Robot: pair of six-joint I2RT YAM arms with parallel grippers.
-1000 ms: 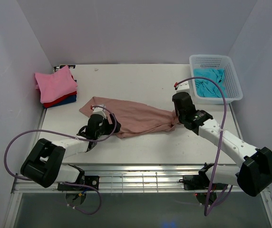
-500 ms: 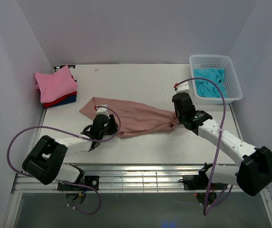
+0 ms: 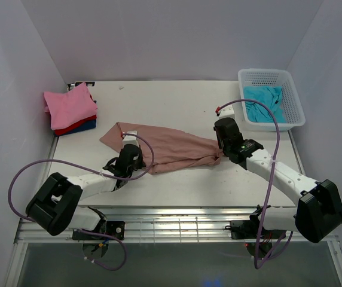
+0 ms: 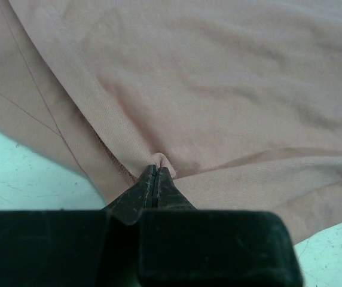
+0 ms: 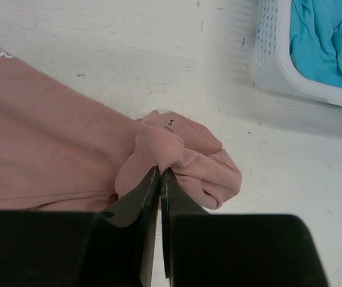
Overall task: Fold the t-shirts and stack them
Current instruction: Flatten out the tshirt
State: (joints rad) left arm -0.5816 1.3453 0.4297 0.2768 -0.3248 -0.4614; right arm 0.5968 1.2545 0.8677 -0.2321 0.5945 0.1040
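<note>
The white table [image 3: 177, 101] is seen from above, with both arm bases at six o'clock. Across its middle the dusty rose-brown t-shirt [image 3: 171, 146] is spread in a long, wrinkled band, laid flat on the table from about nine o'clock towards three o'clock and narrowed to a bunched end on the three o'clock side.

At two o'clock the white lattice basket [image 3: 265, 73] is set on the table, well apart from that shirt, and a crumpled turquoise t-shirt [image 3: 263, 101] is held inside it. At ten o'clock a folded stack is placed: a bright pink t-shirt [image 3: 69, 106] on top, a red t-shirt [image 3: 63, 128] under it and a dark blue t-shirt [image 3: 87, 125] at the bottom.

The left gripper [image 4: 155, 173] is clamped tight on a small pinch of the rose-brown cloth at the shirt's seven o'clock edge, by a stitched hem. The right gripper [image 5: 160, 170] is likewise closed narrow on the bunched three o'clock end, where a size label [image 5: 170, 124] marked S is shown.
</note>
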